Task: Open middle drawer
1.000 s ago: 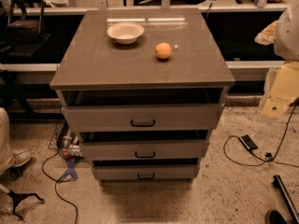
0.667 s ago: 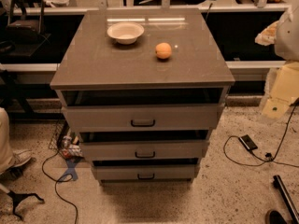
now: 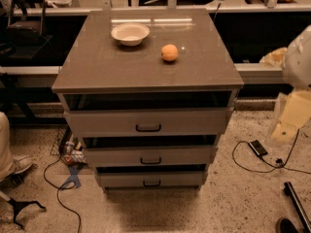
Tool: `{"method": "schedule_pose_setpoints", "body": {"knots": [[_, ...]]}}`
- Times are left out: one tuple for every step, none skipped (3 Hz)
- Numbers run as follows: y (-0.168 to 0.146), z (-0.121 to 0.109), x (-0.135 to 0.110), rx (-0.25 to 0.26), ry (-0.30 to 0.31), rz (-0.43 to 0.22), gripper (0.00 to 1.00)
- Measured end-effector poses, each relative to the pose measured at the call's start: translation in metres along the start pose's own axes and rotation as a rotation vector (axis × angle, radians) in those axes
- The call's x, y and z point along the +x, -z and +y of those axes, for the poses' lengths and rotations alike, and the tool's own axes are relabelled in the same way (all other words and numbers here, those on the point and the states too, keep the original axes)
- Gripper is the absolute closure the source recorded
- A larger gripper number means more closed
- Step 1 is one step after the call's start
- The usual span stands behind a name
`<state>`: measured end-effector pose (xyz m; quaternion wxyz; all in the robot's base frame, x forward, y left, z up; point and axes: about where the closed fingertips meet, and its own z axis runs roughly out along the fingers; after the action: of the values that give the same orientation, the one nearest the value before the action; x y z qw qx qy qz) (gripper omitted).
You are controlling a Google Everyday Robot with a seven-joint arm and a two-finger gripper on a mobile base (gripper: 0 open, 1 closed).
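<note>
- The middle drawer (image 3: 149,155) is second of three in the grey table (image 3: 97,72). It lies well to the left of the jaws and somewhat lower, its front shut or nearly so.
- Its small black bar handle (image 3: 150,160) sits centred on the flat front, facing outward. That is probably the only place to hook and pull.
- The top drawer (image 3: 147,122) is directly above and the bottom drawer (image 3: 151,179) directly below. The handles stack closely, so a reach risks catching the wrong one.
- The jaws belong to the pale arm (image 3: 294,110) at the right edge, held clear of the table and touching nothing. I cannot tell whether they are spread or pressed together.
- Up and left of the jaws, a bowl (image 3: 129,33) and an orange (image 3: 169,52) rest apart on the tabletop, out of the drawer's path.
- A black gadget (image 3: 257,147) on a cord lies on the floor just below the jaws.
</note>
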<state>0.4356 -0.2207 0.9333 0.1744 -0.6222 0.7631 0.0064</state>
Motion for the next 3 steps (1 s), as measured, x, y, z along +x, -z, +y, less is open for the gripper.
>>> {"method": "schedule_pose_setpoints", "body": {"knots": [[-0.061, 0.013, 0.019, -0.044, 0.059, -0.059, 0.00], [-0.126, 0.030, 0.034, -0.084, 0.076, -0.128, 0.00], [-0.126, 0.030, 0.034, -0.084, 0.076, -0.128, 0.00]]}}
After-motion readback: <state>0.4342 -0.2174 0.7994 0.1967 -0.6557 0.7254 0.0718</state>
